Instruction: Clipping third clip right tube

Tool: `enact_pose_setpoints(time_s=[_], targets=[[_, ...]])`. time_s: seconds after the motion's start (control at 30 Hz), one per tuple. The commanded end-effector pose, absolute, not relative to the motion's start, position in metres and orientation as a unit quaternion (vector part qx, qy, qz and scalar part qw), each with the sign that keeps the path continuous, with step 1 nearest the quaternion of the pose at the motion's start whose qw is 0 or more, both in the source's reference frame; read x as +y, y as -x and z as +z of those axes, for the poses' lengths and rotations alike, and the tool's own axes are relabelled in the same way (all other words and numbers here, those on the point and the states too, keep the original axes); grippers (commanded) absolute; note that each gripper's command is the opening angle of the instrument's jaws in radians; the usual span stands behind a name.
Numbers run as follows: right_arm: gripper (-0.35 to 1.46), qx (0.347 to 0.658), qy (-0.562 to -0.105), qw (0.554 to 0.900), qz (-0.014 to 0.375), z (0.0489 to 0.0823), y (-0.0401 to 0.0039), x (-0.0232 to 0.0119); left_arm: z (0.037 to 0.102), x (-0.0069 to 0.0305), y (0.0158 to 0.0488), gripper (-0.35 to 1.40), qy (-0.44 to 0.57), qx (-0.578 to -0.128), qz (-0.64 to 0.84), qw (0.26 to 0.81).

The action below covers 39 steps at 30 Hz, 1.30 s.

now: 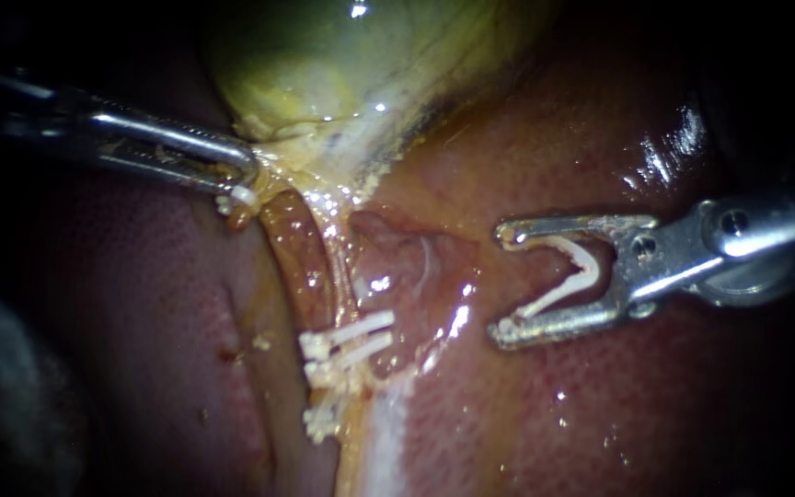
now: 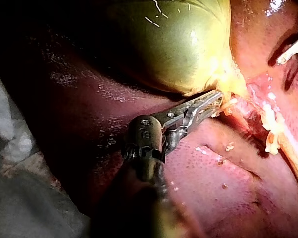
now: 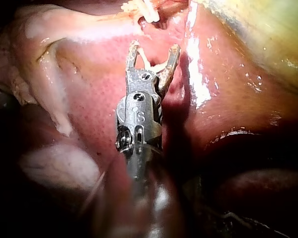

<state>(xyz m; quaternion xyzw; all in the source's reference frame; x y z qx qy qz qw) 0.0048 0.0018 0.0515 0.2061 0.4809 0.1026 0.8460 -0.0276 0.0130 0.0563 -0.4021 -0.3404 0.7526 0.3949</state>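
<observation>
Right instrument point(image 1: 501, 283) holds an open white clip point(image 1: 589, 271) seated against both spread jaws, over the liver point(image 1: 692, 387), near the right tube point(image 1: 335, 262); left instrument point(image 1: 243, 175) is clamped on the gallbladder point(image 1: 324, 64) neck; the tube looks soft, wet and easily torn; best straddled squarely on its bare stretch beside the seated clips point(image 1: 347, 336).

The endoscope looked from close range onto the liver point(image 1: 600, 414), with the gallbladder point(image 1: 324, 55) at twelve o'clock. Each wrist camera looked along its own shaft, left instrument point(image 2: 217, 100) and right instrument point(image 3: 154, 48), very near. All three views shared the white clips point(image 1: 351, 331).
</observation>
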Motion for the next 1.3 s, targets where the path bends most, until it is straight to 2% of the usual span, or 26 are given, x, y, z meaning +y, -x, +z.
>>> enact_pose_setpoints(time_s=[0.03, 0.17, 0.37, 0.6, 0.93, 1.3], targets=[[0.5, 0.481, -0.206, 0.846, 0.103, 0.0515, -0.005, 0.0018, 0.0564, 0.0129, 0.0276, -0.35, 0.402, -0.339, 0.753, 0.395], [0.49, 0.48, -0.2, 0.848, 0.104, 0.0521, -0.0065, 0.0018, 0.0564, 0.0129, 0.0277, -0.35, 0.403, -0.338, 0.754, 0.393], [0.49, 0.463, -0.233, 0.839, 0.167, 0.0534, -0.0091, 0.0023, 0.0565, 0.0128, 0.0278, -0.35, 0.403, -0.337, 0.754, 0.394], [0.49, 0.451, -0.275, 0.821, 0.216, 0.0562, -0.0119, 0.0019, 0.0565, 0.0126, 0.028, -0.35, 0.403, -0.336, 0.754, 0.394], [0.48, 0.497, -0.323, 0.745, 0.305, 0.0589, -0.016, 0.0023, 0.0566, 0.0126, 0.0281, -0.35, 0.403, -0.336, 0.754, 0.394], [0.48, 0.543, -0.363, 0.669, 0.354, 0.0594, -0.0189, 0.0021, 0.0566, 0.0125, 0.0282, -0.35, 0.403, -0.336, 0.754, 0.395]])
